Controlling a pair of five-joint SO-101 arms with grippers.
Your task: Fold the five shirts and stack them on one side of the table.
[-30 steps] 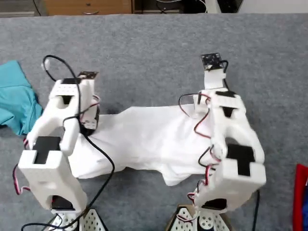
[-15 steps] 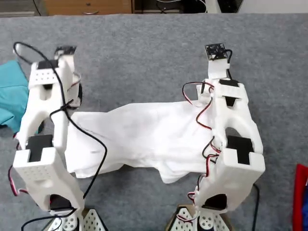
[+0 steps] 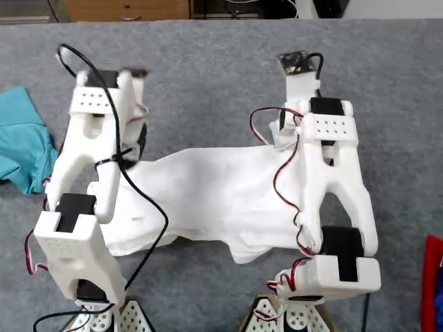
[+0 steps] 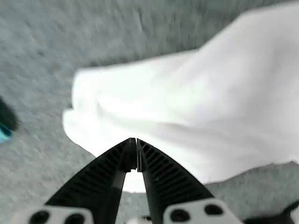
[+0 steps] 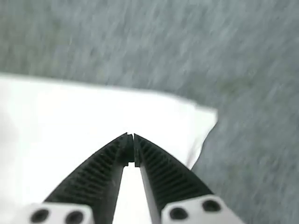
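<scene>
A white shirt (image 3: 214,194) lies spread and rumpled across the middle of the grey table, with both arms standing over it. My left gripper (image 4: 136,141) is shut, its tips hovering over the shirt's (image 4: 210,102) left end near a rounded edge, and no cloth shows between them. The right gripper (image 5: 130,136) is also shut, poised above the shirt (image 5: 70,116) close to its far right corner. A teal shirt (image 3: 21,138) lies crumpled at the table's left edge.
The grey carpet-like table top (image 3: 208,69) stretches bare beyond the white shirt. A red and blue item (image 3: 432,283) sits at the right edge. Wooden furniture (image 3: 124,8) runs along the far side.
The left arm swung out left, then came back right over the shirt's left end. The right arm rose higher. The shirt's left side now lies spread wider.
</scene>
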